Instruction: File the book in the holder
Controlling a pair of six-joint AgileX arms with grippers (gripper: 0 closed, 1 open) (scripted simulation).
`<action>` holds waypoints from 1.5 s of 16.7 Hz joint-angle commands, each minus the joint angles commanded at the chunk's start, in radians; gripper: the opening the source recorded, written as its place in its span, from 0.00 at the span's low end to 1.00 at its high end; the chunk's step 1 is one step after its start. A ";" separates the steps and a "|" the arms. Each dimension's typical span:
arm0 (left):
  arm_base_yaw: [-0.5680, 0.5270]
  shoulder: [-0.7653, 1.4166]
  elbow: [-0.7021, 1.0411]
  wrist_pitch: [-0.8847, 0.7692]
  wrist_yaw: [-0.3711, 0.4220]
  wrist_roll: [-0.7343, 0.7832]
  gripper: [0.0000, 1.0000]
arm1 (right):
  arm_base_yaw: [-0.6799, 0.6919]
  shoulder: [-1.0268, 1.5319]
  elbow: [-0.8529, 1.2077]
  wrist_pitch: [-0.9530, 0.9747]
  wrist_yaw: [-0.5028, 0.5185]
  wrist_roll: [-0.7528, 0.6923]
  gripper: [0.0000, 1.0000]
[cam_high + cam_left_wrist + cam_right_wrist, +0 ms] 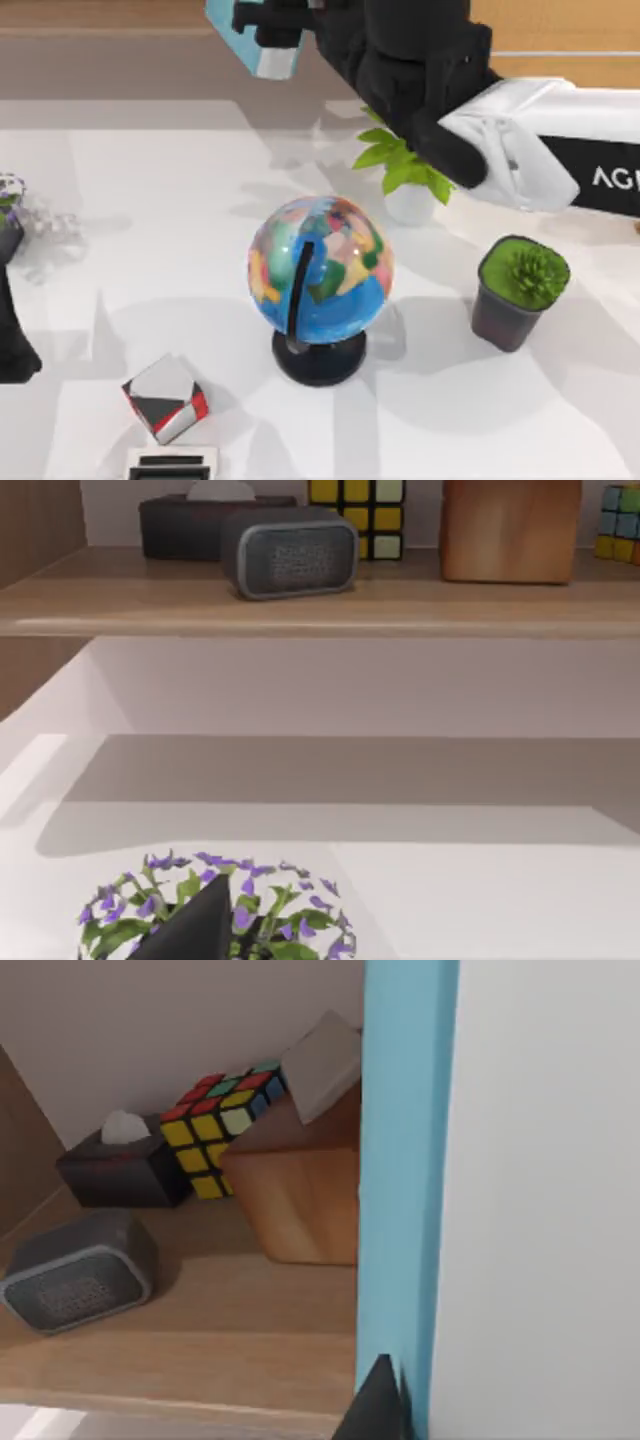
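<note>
Book point(250, 40), white with teal edges, is clamped in the right gripper point(268, 22) above the wooden shelf point(200, 1340); left arm idles at table's left edge.

Illumination is bright and even; soft overlapping shadows fall on the white table point(180, 220) around the multicoloured globe point(320, 270).

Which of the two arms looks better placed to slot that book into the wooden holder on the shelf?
The right. Its gripper already carries the book up at the shelf, with the wooden holder just ahead in its wrist view. The left arm sits parked at the table's left edge.
</note>
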 joint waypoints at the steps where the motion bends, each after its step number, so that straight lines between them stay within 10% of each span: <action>1: 0.000 0.000 0.000 0.000 0.000 0.000 1.00 | -0.012 -0.063 -0.070 0.001 -0.052 0.041 0.00; 13: 0.000 0.000 0.000 0.000 0.000 0.000 1.00 | -0.538 -0.665 -0.700 0.063 -0.497 0.537 0.00; 25: 0.000 0.000 0.000 0.000 0.000 0.000 1.00 | -1.204 -0.345 -0.680 0.152 -0.627 0.944 0.00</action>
